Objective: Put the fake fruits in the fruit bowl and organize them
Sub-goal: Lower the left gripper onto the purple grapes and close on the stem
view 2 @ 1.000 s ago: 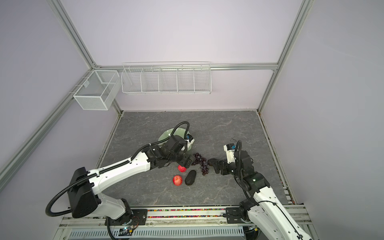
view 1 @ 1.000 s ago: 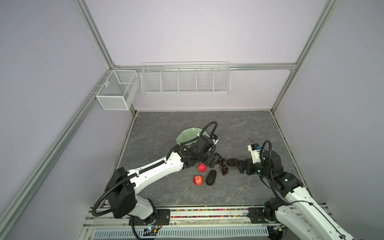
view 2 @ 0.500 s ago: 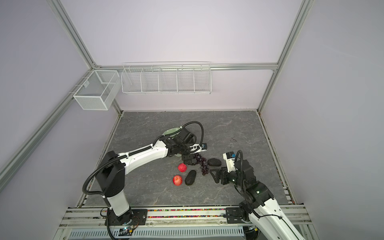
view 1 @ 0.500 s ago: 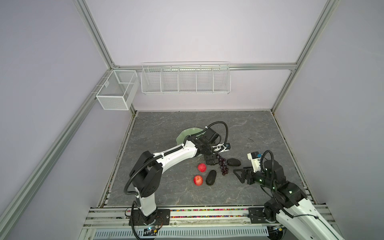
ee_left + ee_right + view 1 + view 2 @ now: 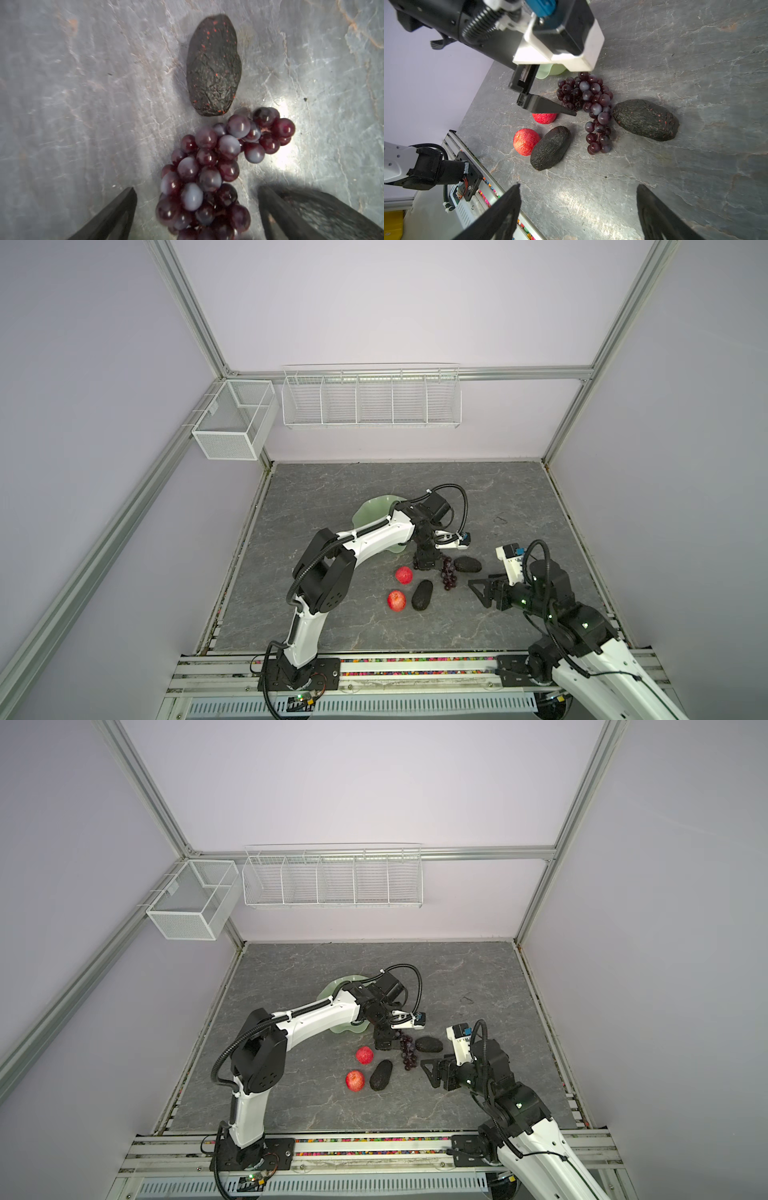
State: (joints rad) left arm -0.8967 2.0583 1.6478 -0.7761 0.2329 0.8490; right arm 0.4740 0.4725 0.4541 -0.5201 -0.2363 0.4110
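Bowl: the pale green fruit bowl [image 5: 374,510] sits toward the back of the table, partly hidden by the left arm. No fruit is seen in the part that shows.
Apples: two red apples [image 5: 404,575] [image 5: 396,600] lie on the table in front of the bowl, near each other.
Near avocado: a dark avocado [image 5: 422,594] lies just beside the front apple, its long axis slanting from the front rail toward the grapes.
Left gripper: the left gripper [image 5: 428,562] hangs low over the grapes, fingers spread wide to either side of the thick end and holding nothing. The grab looks best made by dropping straight down and pinching across that thick end, then lifting high enough that the tail clears the neighbouring fruit.
Grapes: the purple bunch [image 5: 207,172] lies flat on the table. Its long axis runs back to front, thick end toward the bowl and thin tail toward the front rail.
Far avocado: the second avocado [image 5: 467,564] lies crosswise, one end against or just beside the bunch.
Right gripper: the right gripper [image 5: 578,185] hovers near the fruit, fingers apart and empty.
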